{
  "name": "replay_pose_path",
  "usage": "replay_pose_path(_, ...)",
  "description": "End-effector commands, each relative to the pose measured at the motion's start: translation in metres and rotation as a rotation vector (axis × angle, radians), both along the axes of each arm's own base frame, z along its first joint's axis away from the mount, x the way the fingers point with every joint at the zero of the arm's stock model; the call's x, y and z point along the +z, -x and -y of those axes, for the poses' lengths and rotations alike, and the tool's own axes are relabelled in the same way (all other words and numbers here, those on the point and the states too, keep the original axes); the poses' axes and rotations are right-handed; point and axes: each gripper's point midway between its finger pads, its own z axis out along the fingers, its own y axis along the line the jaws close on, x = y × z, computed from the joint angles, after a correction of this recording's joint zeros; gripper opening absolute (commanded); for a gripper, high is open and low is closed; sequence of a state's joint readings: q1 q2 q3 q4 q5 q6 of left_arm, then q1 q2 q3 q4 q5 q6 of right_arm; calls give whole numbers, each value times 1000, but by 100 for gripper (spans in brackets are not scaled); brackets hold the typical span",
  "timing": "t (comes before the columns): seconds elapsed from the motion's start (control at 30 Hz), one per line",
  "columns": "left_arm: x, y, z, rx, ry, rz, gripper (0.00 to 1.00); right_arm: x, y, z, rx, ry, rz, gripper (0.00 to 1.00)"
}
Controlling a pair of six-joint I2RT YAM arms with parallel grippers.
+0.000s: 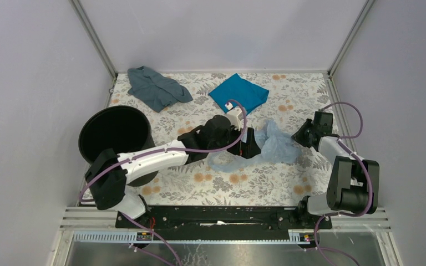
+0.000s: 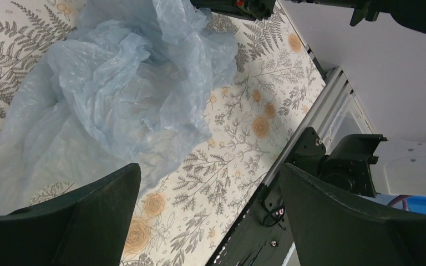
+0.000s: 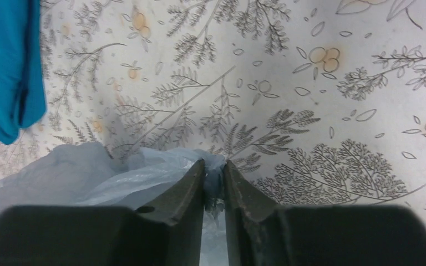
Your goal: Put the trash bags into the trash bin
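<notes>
Surface: table [image 1: 255, 188] under a fern-and-flower print cover; carries every loose item listed.
Left arm [image 1: 150, 158]: white links, rooted at the near-left corner, slanting across to the middle of the surface and passing over the bin's near side.
Right arm [image 1: 349, 177]: rooted at the near-right corner, reaching up the right edge.
Left gripper [image 2: 208, 174]: released, jaws spread wide, nothing between them. It sits just beside the bag's left side, judged to be placed for a 2nd hold on the film.
Right gripper [image 3: 214, 166]: low at the bag's right margin. The 2 fingers stand close together with a fold of pale film pinched between them, so it is grasping the bag by its edge.
Trash bag [image 1: 274, 145]: 1 item of thin, glossy pale blue film, crumpled. It lies right of centre on the surface, between the 2 grippers, and is not in the bin.
Trash bin [image 1: 114, 107]: round, black, upright at the left edge with its mouth up. The interior is dark and no film shows inside. It is well apart from the bag.
Teal cloth [image 1: 238, 93]: folded flat at the middle of the far edge; not a task item.
Grey-blue cloth [image 1: 155, 87]: rumpled near the far-left corner, just beyond the bin; not a task item.
Step, judged: securing the bag; transfer not begun.
Risk, judged: slippery film held by 1 edge pinch may slide free or drape over the rim.
</notes>
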State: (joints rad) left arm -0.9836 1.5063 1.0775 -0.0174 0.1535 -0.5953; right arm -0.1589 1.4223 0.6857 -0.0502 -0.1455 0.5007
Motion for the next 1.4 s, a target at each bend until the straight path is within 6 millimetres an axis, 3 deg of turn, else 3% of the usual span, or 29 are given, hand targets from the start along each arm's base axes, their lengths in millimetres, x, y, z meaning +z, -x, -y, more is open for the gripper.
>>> replay_pose_path(0.0, 24, -11, 18, 0, 52, 42, 99, 35, -16, -7, 41, -14, 142, 17)
replay_pose_path(0.13, 25, -18, 31, -8, 51, 43, 99, 64, -6, -18, 75, -50, 199, 0)
replay_pose_path(0.4, 19, -36, 51, 15, 31, 38, 96, 117, 21, -55, 183, -202, 303, 0)
replay_pose_path(0.6, -25, -47, 69, 50, 39, -34, 71, 166, 39, -87, 287, -359, 377, 0)
replay_pose_path(0.8, -68, -67, 89, 66, 7, -64, 58, 224, 66, -135, 446, -472, 444, 0)
replay_pose_path(0.87, -71, -69, 88, 64, -1, -67, 58, 240, 76, -149, 500, -458, 462, 0)
replay_pose_path(0.97, -52, -54, 70, 37, 31, -36, 72, 250, 82, -152, 533, -411, 486, 0)
replay_pose_path(1.1, -7, -16, 34, -42, 107, 12, 90, 240, 79, -147, 568, -335, 469, 0)
replay_pose_path(1.2, 3, 11, 4, -68, 111, 1, 97, 239, 81, -158, 661, -374, 476, 0)
replay_pose_path(1.37, 31, 29, -34, -33, 142, 34, 99, 228, 85, -168, 731, -408, 425, 0)
